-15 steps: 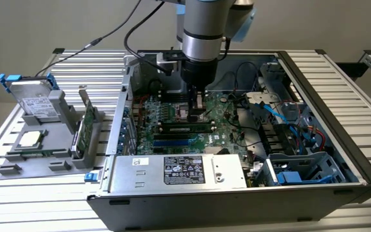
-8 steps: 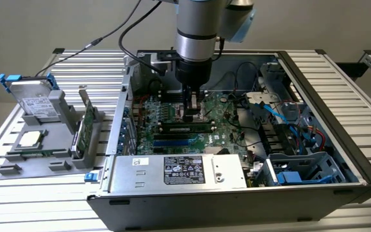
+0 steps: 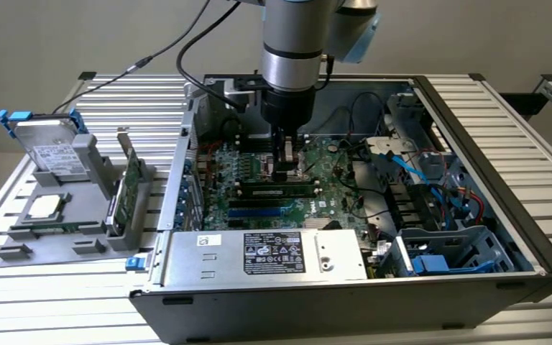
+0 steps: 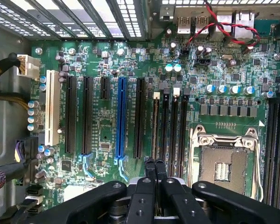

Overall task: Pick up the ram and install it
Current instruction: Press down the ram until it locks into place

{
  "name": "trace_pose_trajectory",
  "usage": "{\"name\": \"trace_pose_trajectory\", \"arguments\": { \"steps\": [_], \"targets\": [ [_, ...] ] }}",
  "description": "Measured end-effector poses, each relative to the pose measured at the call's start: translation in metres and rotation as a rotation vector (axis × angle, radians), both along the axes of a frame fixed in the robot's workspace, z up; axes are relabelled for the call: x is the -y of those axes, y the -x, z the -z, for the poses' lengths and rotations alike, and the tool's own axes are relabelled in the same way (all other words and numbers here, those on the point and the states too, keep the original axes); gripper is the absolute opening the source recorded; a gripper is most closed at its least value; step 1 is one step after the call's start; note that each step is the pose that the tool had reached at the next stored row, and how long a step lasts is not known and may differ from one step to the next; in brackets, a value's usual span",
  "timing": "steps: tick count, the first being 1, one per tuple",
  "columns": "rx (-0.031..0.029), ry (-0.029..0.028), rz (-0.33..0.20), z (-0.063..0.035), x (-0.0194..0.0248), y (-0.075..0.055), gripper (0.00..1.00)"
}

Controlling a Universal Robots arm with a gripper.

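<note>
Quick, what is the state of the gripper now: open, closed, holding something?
Gripper: closed, fingers together, pressing down over the ram seated in its motherboard slot; nothing held.

Bright even light, soft shadows, slight blur, mild glare

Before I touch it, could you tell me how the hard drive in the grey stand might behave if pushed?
The hard drive looks like a rigid metal box, so probably stiff and heavy for its size. It stands on edge, leaning, in the grey stand, so a push might tip it.
</note>
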State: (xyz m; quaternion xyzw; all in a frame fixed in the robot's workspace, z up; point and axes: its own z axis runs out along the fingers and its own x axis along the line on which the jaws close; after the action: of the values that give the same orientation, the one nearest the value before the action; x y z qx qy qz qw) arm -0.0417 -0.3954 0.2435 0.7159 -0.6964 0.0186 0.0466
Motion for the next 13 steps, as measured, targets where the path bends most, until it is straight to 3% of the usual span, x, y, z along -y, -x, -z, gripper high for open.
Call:
{"name": "trace_pose_trajectory", "arguments": {
  "steps": [8, 13],
  "targets": [
    [-0.0001, 0.0004, 0.000, 0.0000, 0.0000, 0.0000, 0.10],
    [0.0000, 0.0003, 0.066, 0.0001, 0.0000, 0.0000, 0.10]
  ]
}}
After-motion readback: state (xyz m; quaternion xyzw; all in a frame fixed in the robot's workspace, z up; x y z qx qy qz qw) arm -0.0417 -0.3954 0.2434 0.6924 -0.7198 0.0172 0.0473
